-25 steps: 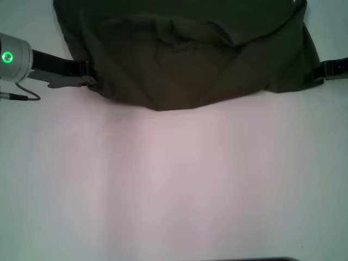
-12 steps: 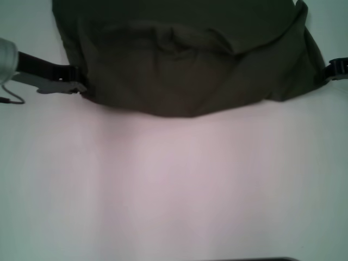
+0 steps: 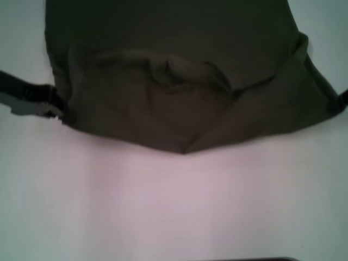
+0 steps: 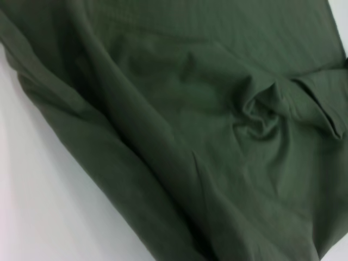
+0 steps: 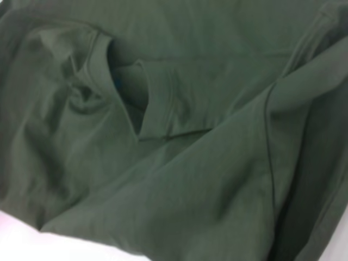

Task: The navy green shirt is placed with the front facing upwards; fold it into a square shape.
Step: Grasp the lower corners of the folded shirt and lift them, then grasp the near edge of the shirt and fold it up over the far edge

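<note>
Head view: the shirt fills the far half of the table, its near edge sagging to a point around 6 o'clock of the cloth, with a crumpled fold at its middle. The left gripper meets the shirt's edge at 9 o'clock; the right gripper touches it at 3 o'clock, mostly out of frame. Both claws are closed on cloth.

Left wrist view: olive shirt covers nearly everything, bunched into a knot toward 3 o'clock; white table at 8 o'clock.

Right wrist view: the ribbed collar lies folded on the shirt, a bit of blue label inside it.
</note>
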Motion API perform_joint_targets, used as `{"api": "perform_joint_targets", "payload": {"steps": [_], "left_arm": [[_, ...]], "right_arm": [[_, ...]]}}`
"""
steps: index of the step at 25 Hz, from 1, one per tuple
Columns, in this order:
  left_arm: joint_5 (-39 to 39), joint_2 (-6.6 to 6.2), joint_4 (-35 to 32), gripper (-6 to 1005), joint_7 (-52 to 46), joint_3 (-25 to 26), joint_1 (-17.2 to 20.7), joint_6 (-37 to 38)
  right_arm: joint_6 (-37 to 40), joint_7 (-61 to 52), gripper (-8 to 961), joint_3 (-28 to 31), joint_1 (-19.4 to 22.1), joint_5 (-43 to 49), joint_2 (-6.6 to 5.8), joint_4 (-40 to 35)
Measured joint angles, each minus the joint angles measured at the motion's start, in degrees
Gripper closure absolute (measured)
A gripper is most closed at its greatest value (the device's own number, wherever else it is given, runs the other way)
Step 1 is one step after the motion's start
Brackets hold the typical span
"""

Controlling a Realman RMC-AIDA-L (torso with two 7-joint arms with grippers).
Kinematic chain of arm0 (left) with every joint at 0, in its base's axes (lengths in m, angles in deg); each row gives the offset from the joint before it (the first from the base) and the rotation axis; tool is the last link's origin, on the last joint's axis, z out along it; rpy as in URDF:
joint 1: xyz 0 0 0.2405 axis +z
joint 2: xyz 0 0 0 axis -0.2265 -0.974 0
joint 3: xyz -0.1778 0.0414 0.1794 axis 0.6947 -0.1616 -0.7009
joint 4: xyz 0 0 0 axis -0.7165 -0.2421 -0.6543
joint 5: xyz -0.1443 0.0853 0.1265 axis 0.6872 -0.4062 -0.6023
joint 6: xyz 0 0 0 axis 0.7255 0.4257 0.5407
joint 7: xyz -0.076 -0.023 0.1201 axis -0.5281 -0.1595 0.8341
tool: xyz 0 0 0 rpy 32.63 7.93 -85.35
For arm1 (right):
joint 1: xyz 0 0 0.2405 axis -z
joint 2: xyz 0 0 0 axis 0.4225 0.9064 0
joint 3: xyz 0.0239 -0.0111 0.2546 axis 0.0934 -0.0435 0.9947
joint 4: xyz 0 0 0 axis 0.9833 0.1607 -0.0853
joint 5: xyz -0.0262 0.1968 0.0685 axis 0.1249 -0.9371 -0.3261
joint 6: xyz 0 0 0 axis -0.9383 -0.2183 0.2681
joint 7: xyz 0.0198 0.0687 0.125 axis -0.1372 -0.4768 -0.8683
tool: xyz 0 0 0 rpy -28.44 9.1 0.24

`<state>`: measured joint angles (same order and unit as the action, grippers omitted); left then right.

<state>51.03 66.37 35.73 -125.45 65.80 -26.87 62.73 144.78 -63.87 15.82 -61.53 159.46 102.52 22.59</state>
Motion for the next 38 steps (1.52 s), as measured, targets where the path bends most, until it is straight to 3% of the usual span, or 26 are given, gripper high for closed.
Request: {"api": "perform_joint_targets", "payload": {"steps": [6, 12, 21, 24, 28, 33, 38], "left_arm": [[-1.3, -0.54, 0.2, 974, 0.8, -0.5, 0.8, 6.1], [-4.4, -0.26, 1.8, 974, 1.3, -0.6, 0.9, 10.9], [-4.4, -0.16, 4.0, 974, 2.1, 0.0, 1.1, 14.4], [-4.3, -0.05, 5.7, 974, 2.2, 0.7, 1.5, 15.8], [-3.7, 0.11, 9.1, 974, 2.2, 3.7, 1.7, 17.5], [-1.7, -1.77, 9.7, 974, 1.6, 8.6, -0.4, 17.1], [-1.6, -2.23, 9.6, 973, 0.7, 11.6, -2.7, 14.5]], "right_arm": [[7.2, 0.1, 952, -0.1, 0.8, 0.0, -0.09, -0.3], [11.8, 0.4, 952, 0.5, 2.0, -0.2, -0.14, -0.4], [13.3, 2.0, 952, 3.0, 2.2, -1.1, -0.95, -0.5], [13.5, 2.1, 952, 3.0, 2.1, -2.9, -1.7, -0.2], [13.8, 1.6, 953, 2.9, 2.2, -8.4, -3.72, 0.3], [13.3, 0.8, 953, 3.4, 0.8, -15.3, -6.94, 1.6], [12.0, 0.7, 953, 5.0, -1.4, -15.8, -7.71, 2.0]]}}
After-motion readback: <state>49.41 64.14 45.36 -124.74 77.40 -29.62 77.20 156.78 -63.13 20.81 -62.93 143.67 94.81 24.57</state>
